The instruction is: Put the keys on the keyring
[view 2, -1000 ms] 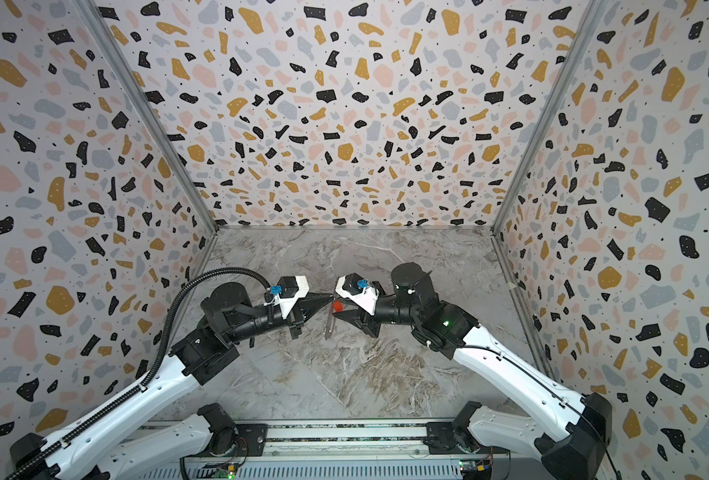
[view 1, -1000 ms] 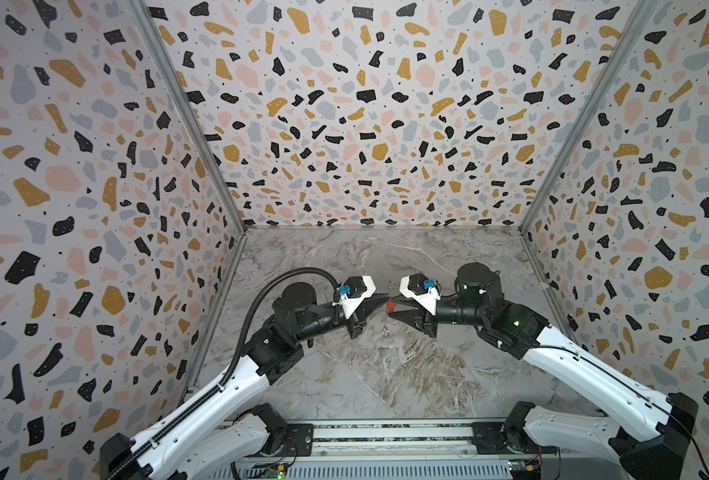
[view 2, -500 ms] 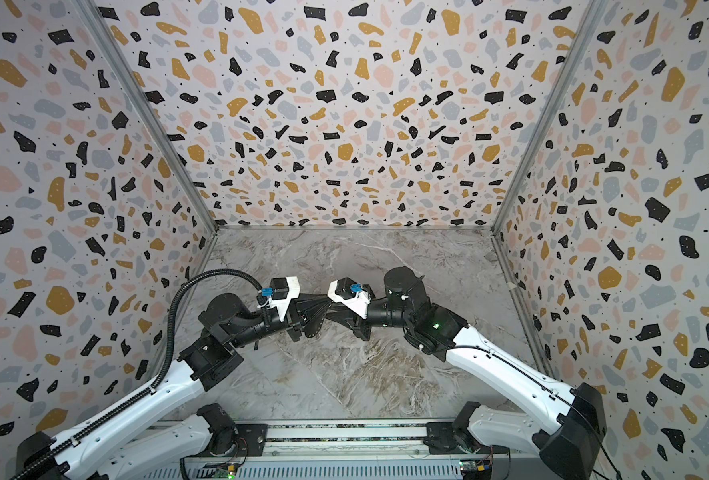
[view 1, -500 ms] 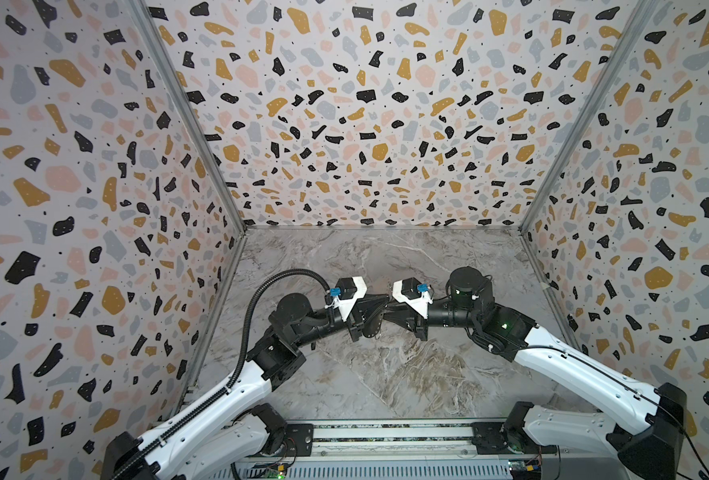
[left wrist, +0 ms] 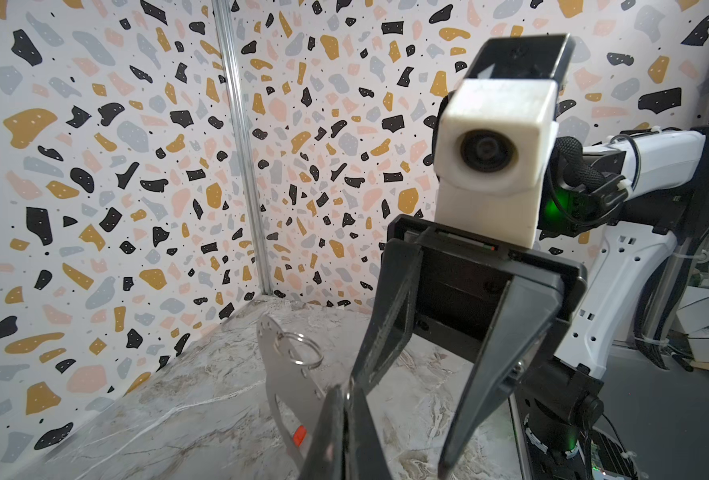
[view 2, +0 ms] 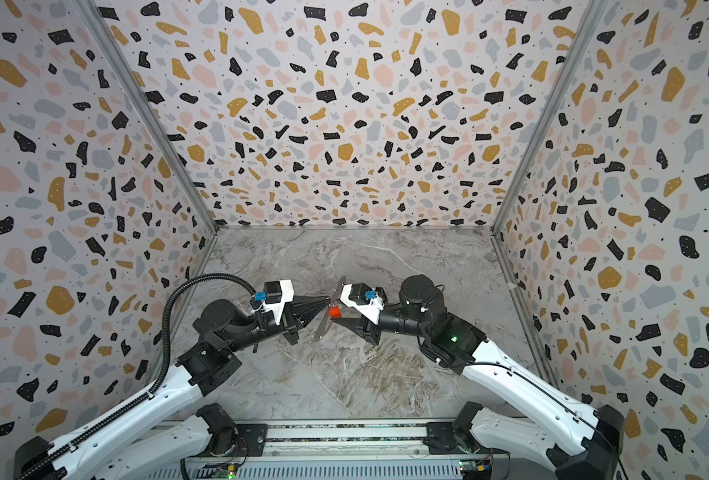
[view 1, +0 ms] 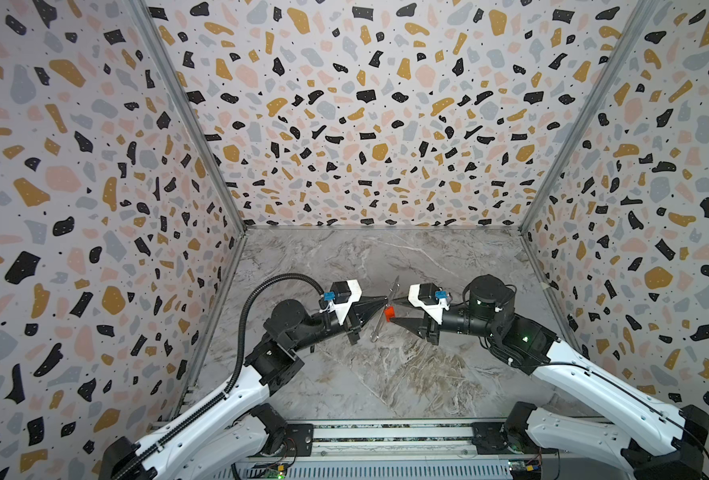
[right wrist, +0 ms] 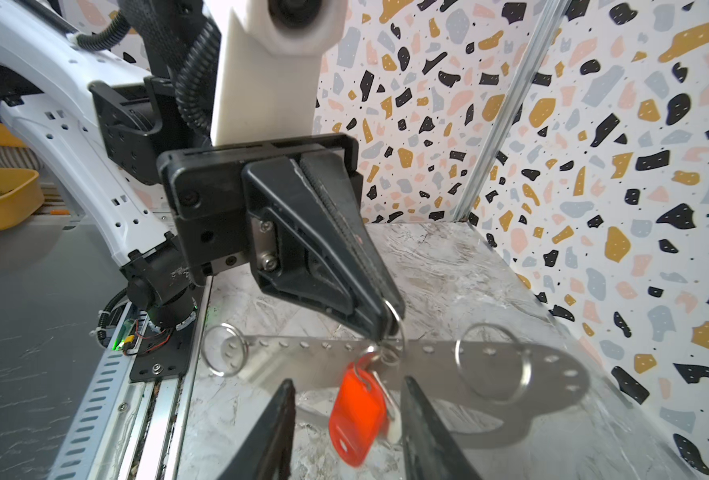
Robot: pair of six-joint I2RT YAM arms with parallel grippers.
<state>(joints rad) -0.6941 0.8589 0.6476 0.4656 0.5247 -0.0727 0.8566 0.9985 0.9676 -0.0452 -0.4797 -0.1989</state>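
The left fingers (right wrist: 344, 257) clench the keyring (right wrist: 311, 361), its long axis crosswise to them. The right fingers (right wrist: 278, 428), released, flank the red-tagged key (right wrist: 357, 411) hanging there.

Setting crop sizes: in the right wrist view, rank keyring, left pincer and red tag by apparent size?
1. keyring and left pincer: about alike in area, so unranked; the keyring runs longer.
2. red tag: clearly smallest.

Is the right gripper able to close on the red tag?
Probably yes: the right gripper is open and the red tag hangs between its fingers, by the keyring that the left gripper holds.
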